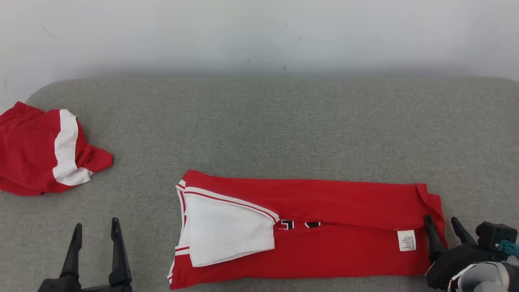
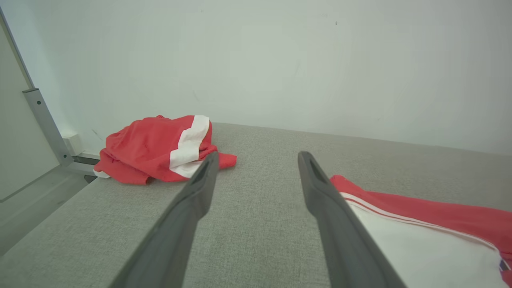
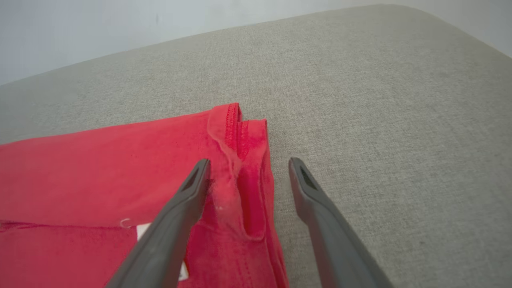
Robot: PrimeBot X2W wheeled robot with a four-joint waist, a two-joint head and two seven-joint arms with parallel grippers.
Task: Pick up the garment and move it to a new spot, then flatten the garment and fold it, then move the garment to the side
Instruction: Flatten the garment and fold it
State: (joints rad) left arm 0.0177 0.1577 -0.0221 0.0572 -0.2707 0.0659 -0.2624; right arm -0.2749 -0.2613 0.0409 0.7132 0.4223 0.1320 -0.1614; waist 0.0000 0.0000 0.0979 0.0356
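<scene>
Garment (image 1: 324,243) mid-pad (image 1: 284,121), folded into long strip. Right gripper (image 1: 441,219) straddles hem end, jaws wide, holding nothing. Left gripper (image 1: 96,223) gapes empty beside collar end. Looks poised for crosswise fold. Red pile (image 1: 36,154) far left.

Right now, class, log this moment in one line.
garment: folded strip, flat | left claw: open, clear | right claw: open, astride its end

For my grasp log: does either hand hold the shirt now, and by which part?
Nothing is held. The left hand is open beside the shirt; the right hand is open at its right end, not gripping.
</scene>
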